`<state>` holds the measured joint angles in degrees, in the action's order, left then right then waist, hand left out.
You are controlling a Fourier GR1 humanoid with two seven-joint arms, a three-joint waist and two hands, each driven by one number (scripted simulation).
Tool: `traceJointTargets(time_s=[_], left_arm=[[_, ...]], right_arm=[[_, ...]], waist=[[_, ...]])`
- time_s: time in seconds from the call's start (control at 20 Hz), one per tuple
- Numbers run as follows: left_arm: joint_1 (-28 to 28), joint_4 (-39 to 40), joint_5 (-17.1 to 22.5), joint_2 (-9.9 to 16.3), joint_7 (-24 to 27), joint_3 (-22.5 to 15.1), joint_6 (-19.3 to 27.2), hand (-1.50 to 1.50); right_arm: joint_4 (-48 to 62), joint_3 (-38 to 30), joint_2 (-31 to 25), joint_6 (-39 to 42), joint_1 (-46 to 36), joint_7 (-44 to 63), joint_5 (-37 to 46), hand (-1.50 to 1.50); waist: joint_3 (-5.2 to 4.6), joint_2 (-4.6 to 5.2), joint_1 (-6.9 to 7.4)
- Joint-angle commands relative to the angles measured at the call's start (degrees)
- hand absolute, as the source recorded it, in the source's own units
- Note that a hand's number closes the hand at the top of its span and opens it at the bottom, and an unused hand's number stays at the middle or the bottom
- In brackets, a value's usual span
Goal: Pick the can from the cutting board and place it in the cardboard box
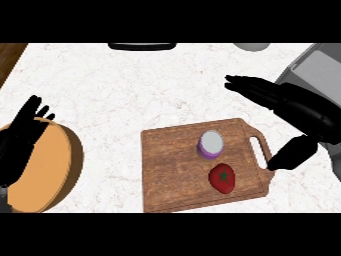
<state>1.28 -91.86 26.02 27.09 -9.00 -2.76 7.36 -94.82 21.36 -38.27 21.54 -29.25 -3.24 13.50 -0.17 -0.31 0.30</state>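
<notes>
While we looked down from the head view, the small purple can with a pale lid (211, 145) stood upright on the brown wooden cutting board (174, 170), just above a red tomato (222, 179). The right hand (295, 107) hovered beside the board, fingers straight, holding nothing. The left hand (18, 135) rested open over a round orange plate (55, 170).

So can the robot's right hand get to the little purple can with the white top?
Probably yes. The open right hand hovers just beside the wooden cutting board, and nothing stands between it and the purple can.
</notes>
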Motion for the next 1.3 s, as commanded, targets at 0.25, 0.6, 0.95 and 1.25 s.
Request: traceJointTargets(time_s=[0.25, 0.6, 0.95, 1.25], left_arm=[[0.3, -2.3, 0.2, 0.1, -3.0, 2.2, -0.4, 0.00], [0.1, -0.4, -2.9, -3.5, -1.6, 2.1, -1.0, 0.00], [0.6, -1.6, -2.4, -2.0, -4.6, 7.0, -4.1, 0.00], [-1.6, -4.1, -5.4, -5.8, -4.6, 6.3, -4.1, 0.00]], right_arm=[[-4.8, 6.1, 6.0, 13.3, -5.2, 23.5, 1.3, -1.50], [-2.4, 6.4, 12.2, 16.7, -2.5, 28.7, 5.7, -1.50], [1.0, 3.2, 14.1, 22.0, -2.3, 25.2, 10.1, -1.50], [2.5, 2.3, 16.7, 21.6, -0.1, 19.4, 16.4, -1.50]], waist=[[0.12, 0.10, -0.17], [0.16, 0.27, -0.22], [0.18, 0.30, -0.01], [0.18, 0.29, -0.04]])
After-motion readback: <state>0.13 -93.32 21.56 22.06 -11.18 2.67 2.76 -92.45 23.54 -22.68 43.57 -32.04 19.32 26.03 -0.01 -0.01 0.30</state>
